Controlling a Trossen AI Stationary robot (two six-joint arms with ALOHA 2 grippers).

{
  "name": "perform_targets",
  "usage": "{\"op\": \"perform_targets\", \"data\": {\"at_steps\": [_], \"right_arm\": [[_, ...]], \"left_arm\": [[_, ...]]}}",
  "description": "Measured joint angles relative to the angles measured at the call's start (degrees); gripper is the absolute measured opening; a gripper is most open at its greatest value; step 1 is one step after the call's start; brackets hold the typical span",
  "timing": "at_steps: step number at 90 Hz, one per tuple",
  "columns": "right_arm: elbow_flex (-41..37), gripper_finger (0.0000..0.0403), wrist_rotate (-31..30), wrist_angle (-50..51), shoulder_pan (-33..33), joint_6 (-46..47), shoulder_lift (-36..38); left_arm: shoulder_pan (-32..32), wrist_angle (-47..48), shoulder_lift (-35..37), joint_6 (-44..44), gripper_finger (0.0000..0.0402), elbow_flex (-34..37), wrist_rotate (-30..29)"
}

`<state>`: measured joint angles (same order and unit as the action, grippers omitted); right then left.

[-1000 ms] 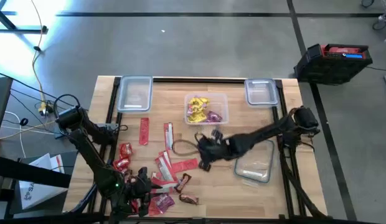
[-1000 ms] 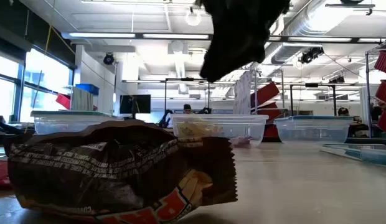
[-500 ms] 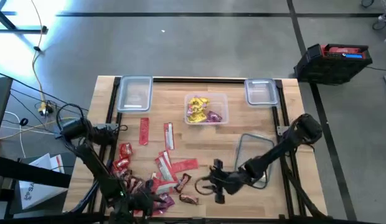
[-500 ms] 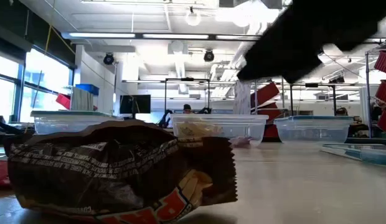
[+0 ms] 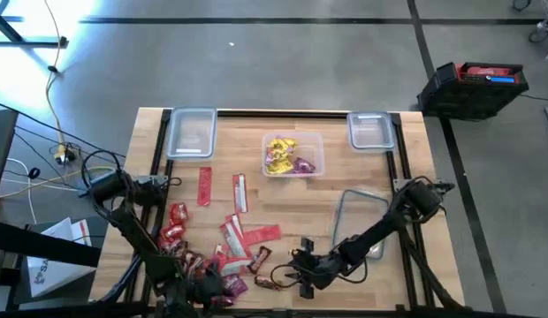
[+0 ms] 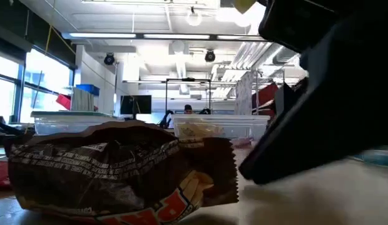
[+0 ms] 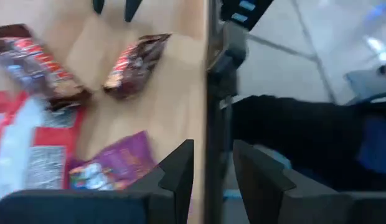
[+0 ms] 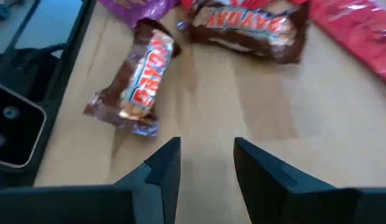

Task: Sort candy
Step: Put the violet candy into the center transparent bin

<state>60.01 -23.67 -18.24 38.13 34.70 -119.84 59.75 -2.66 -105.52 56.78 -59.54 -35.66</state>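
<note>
Right gripper (image 5: pixel 290 276): low over the front of the tabletop (image 5: pixel 327 201), near the front edge. Its fingers (image 8: pixel 159 168) are open with a gap between them. It holds nothing. It points at a dark brown mini bar.

Dark brown mini bar (image 5: pixel 268 283): lies flat on the wood, just in front of the right gripper and not touching it. In the right wrist view it (image 8: pixel 136 84) sits a bit to one side of the gap between the fingers. In the low view it (image 6: pixel 122 169) looks big and crinkly, very close to the camera.

Second brown bar (image 8: pixel 243 28): lies farther from the right gripper, next to the red packets.

Left gripper (image 5: pixel 208 287): at the front left of the tabletop, right over the pile of candy. Its fingers (image 7: pixel 178 171) are a little way apart and hold nothing.

Candy pile (image 5: pixel 223 247): red packets and a few brown bars lie mixed up on the front left part of the tabletop. A purple-pink packet (image 7: pixel 112 167) lies by the left gripper.

Middle container (image 5: pixel 293 155): clear, at the back middle. Yellow and purple-pink sweets are inside it.

Other containers: one clear container (image 5: pixel 192 133) at the back left and one (image 5: pixel 370 131) at the back right. A clear lid (image 5: pixel 361 219) lies flat on the right side.
</note>
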Motion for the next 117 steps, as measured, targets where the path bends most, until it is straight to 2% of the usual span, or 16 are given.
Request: {"op": "perform_targets", "data": {"at_steps": [19, 39, 53, 76, 88, 101, 117], "right_arm": [[0.24, 0.0118, -0.49, -0.24, 0.26, 0.87, -0.64], [0.24, 0.0118, -0.35, 0.07, 0.24, 0.87, -0.64], [0.24, 0.0118, -1.26, 0.27, 0.25, 0.36, -0.67], [0.24, 0.0118, -1.74, 0.35, 0.20, -0.16, -0.69], [0.24, 0.0118, -2.11, 0.40, 0.20, -0.18, -0.71], [0.24, 0.0118, -2.24, 0.43, 0.18, -0.20, -0.71], [0.22, 0.0118, -2.86, 0.59, 0.18, -0.63, -0.73]], "left_arm": [[0.24, 7.92, -1.09, 0.41, 0.0095, -2.87, -3.10], [-0.11, 16.96, -1.09, 4.69, 0.0108, -2.85, -1.80], [-0.11, 17.23, -1.09, 3.92, 0.0148, -2.85, -1.52], [-0.30, 16.54, -1.09, -2.64, 0.0217, -2.85, 0.07], [-1.24, 16.50, -1.09, -5.11, 0.0227, -2.85, -2.02], [-2.01, 18.14, -1.09, -5.97, 0.0227, -2.81, 0.65], [-2.04, 17.16, -1.09, -5.97, 0.0227, -0.99, 0.46]]}}
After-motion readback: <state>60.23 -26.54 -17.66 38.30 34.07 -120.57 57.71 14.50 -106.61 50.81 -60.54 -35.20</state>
